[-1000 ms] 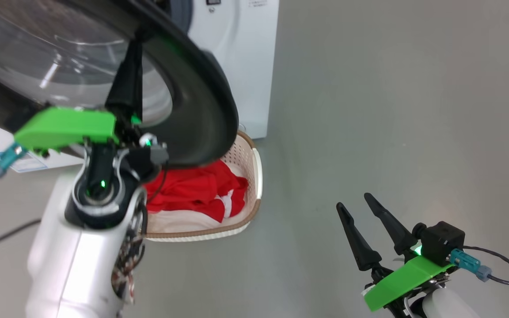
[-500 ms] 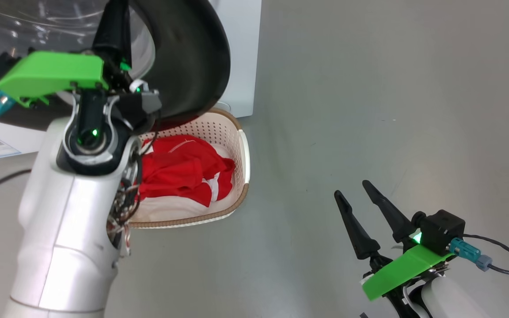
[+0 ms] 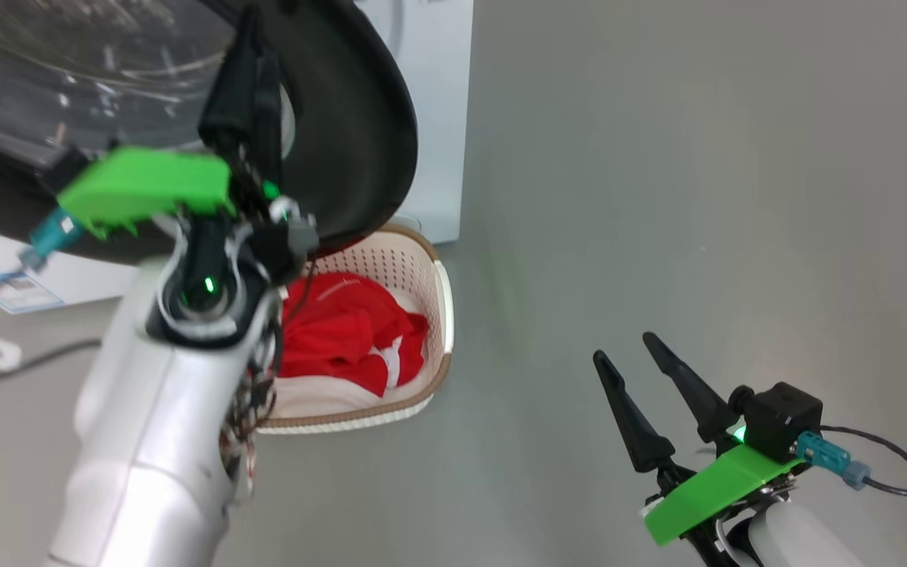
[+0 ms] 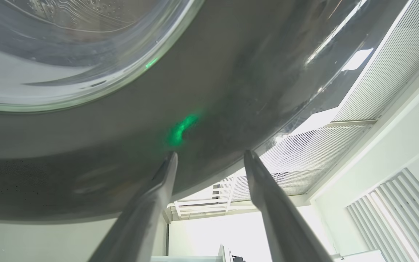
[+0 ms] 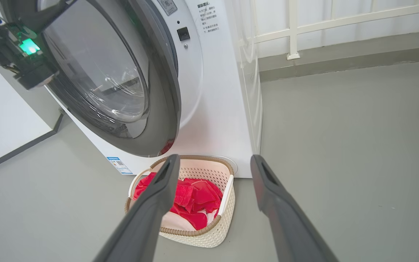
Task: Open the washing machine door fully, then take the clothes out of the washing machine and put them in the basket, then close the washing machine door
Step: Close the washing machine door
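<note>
The washing machine door point(image 3: 359, 118) hangs partly shut over the white washing machine point(image 5: 224, 109); its black rim and glass bowl point(image 4: 67, 54) loom close in the left wrist view. My left gripper point(image 3: 258, 47) reaches up against the outer face of that rim, and the left gripper point(image 4: 211, 153) is open with nothing between its fingers. The red clothes point(image 3: 343, 331) lie in the cream basket point(image 3: 442, 315) on the floor below the door. My right gripper point(image 3: 624, 349) hovers open over bare floor at the lower right, and past the right gripper point(image 5: 214, 158) I see the basket point(image 5: 209, 233) and clothes point(image 5: 195, 196).
Grey floor spreads to the right of the machine and basket. A dark cable point(image 3: 28, 362) trails on the floor at the left. A white railing and wall base point(image 5: 340, 22) stand behind the machine.
My left gripper's fingers have parted; a second ago they were together against the door. The head view has shifted, and more of the basket shows below the door's rim. The right arm has barely moved.
</note>
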Available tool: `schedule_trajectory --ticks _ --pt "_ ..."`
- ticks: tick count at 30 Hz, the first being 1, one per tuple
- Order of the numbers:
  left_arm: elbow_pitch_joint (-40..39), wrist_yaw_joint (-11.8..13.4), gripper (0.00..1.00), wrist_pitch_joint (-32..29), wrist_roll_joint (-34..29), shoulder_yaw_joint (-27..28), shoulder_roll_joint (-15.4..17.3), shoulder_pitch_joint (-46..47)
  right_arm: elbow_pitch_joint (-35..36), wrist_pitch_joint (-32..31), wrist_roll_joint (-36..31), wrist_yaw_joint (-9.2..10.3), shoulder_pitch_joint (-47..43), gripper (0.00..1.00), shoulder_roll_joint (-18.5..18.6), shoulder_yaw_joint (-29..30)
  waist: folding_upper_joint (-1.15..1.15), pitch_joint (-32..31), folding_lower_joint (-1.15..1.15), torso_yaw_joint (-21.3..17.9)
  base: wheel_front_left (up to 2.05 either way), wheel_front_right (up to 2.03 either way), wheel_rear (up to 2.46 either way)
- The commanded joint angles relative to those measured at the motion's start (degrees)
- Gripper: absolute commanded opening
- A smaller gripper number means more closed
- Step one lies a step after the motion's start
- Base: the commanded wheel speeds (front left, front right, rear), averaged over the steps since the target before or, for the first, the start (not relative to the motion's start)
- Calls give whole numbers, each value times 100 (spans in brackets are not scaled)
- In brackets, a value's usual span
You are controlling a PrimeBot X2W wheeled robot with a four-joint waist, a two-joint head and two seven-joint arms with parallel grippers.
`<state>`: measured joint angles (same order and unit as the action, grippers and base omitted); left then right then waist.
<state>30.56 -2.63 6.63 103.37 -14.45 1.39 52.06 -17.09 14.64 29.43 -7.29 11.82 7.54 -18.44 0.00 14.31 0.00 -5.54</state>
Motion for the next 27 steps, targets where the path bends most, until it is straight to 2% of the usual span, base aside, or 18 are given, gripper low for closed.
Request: schedule_trajectory --ticks 1,6,8,9,12,15,19,23,27 --pt "-107 -102 100 -23 -40 55 197 -227 94 36 70 -20 -113 100 38 -96 0 -291 0 101 0 0 0" --pt "-180 -302 100 277 -645 -165 539 -882 91 36 77 -20 -263 100 15 -82 0 -674 0 169 0 0 0" --pt "-193 -340 100 489 -1049 -305 711 -1143 94 36 78 -20 -326 100 20 -66 0 -802 0 208 0 0 0" --pt "-193 -340 100 489 -1049 -305 711 -1143 94 36 78 -20 -326 100 20 -66 0 -802 0 208 0 0 0" --pt "-190 -346 100 715 -1778 -502 1001 -1497 104 36 91 -20 -422 100 24 -28 0 -980 0 258 0 0 0" --pt "-245 -251 100 819 -2582 -498 1256 -1816 139 36 142 -20 -508 100 0 40 0 -1113 0 297 0 0 0" --pt "-659 -131 100 833 -3773 -18 1410 -2346 187 36 136 -20 -604 100 -28 82 0 -1254 0 333 0 0 0" --pt "-1296 -60 100 835 -4974 484 1436 -3062 226 36 123 -20 -695 100 -61 115 0 -1376 0 335 0 0 0" --pt "-1905 21 100 836 -5911 877 1376 -3769 278 36 106 -20 -751 100 -78 198 0 -1467 0 337 0 0 0"
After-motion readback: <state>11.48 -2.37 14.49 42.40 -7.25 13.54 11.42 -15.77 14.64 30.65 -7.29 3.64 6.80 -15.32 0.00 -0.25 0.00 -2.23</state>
